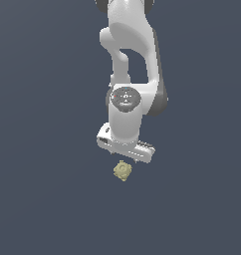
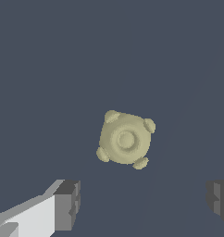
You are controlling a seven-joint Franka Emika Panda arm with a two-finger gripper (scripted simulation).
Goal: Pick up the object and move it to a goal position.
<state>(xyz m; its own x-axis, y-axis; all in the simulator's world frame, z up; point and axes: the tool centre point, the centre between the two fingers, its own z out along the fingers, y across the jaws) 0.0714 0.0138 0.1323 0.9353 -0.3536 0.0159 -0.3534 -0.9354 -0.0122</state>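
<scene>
my gripper (image 2: 142, 203) hangs above the flat dark grey-blue floor (image 1: 43, 199) with its jaws spread wide and nothing held between them. in the wrist view one grey finger pad (image 2: 67, 204) sits on its white finger at one side, and the other pad shows only as a sliver at the far edge of the frame. the gap between them is much wider than the object (image 2: 125, 140). that object is a small pale yellow-tan knob with a round ringed centre and four little lumps at its corners. it lies on the floor, apart from both pads and touching neither. in the exterior view the object (image 1: 122, 171) sits just below my white hand, and my arm (image 1: 130, 60) rises straight up behind it. i can read no writing or label anywhere
</scene>
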